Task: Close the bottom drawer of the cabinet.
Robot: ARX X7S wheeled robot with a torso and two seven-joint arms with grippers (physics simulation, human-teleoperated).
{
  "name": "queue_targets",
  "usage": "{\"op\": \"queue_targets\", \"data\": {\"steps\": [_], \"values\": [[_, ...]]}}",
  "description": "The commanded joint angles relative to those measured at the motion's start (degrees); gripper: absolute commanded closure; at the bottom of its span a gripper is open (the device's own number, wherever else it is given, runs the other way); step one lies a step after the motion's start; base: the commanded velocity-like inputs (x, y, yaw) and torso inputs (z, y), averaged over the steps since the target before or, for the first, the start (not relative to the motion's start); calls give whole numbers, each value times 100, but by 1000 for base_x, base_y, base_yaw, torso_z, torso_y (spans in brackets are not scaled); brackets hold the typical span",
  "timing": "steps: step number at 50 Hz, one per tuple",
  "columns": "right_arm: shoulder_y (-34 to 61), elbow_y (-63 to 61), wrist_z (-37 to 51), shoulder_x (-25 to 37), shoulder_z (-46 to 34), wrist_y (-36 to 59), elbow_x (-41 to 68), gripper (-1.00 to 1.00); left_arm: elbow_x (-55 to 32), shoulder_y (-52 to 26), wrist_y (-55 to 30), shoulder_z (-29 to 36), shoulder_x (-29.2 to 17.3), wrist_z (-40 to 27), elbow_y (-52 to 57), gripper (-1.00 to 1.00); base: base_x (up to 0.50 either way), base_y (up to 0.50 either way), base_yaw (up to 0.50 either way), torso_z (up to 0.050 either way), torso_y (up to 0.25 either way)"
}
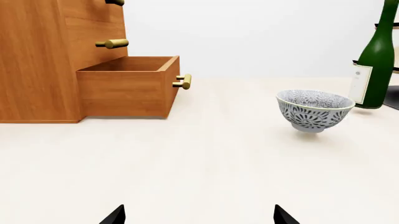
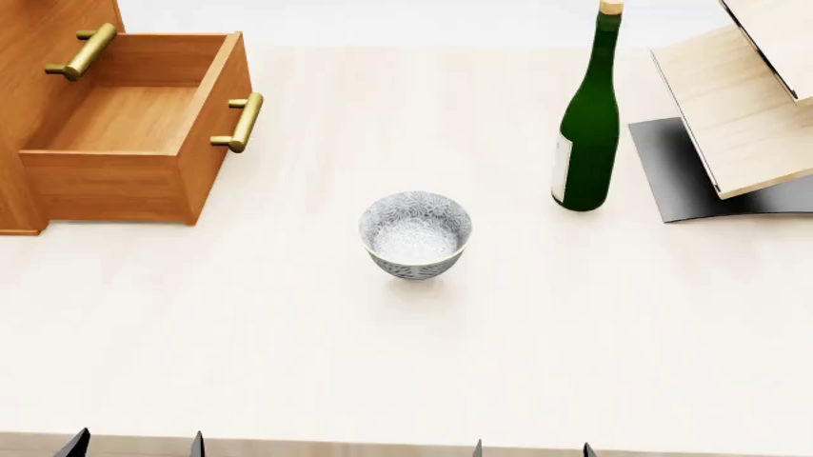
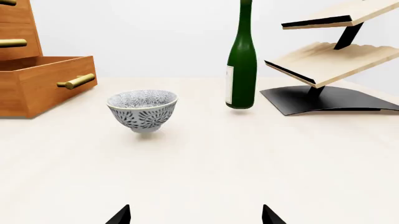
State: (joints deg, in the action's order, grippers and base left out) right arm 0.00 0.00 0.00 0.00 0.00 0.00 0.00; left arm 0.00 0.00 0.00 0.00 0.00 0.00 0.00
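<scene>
The cabinet (image 2: pixel 32 29) stands at the table's far left; it also shows in the left wrist view (image 1: pixel 37 60). Its bottom drawer (image 2: pixel 121 124) is pulled out and looks empty, with a brass bar handle (image 2: pixel 242 122) on its front. The drawer also shows in the left wrist view (image 1: pixel 128 86) and in the right wrist view (image 3: pixel 44 84). My left gripper (image 2: pixel 133 445) and right gripper (image 2: pixel 531 449) sit at the near table edge, far from the drawer. Both are open and empty, with only black fingertips (image 1: pixel 115 215) (image 3: pixel 121 215) showing.
A patterned grey bowl (image 2: pixel 416 234) stands mid-table. A green bottle (image 2: pixel 588 124) stands upright behind it to the right. A pale slanted wooden rack (image 2: pixel 743 95) on a black base stands at the far right.
</scene>
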Motion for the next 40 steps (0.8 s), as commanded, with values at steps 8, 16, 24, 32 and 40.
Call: {"op": "queue_targets", "data": {"steps": [8,16,24,32,40], "values": [[-6,-25,530,154,-223,144,251,-100,-283,-29,-13,172,-204,-353,-30,-100,0,0,0,0,0],[70,-1057,551,408,-493,1529,161,-100,-166,205,-94,363,-456,-329,646,-100,0,0,0,0,0],[239,-1765,443,677,-547,2323,217,-100,-58,220,-723,312,-676,-481,1473,-100,0,0,0,0,0],[624,-2126,476,740,-480,3115,333,-100,-50,64,-1274,246,-815,-552,2116,-100,0,0,0,0,0],[689,-2393,548,777,-362,3286,435,-100,-61,-80,-1652,222,-860,-651,2687,-100,0,0,0,0,0]]}}
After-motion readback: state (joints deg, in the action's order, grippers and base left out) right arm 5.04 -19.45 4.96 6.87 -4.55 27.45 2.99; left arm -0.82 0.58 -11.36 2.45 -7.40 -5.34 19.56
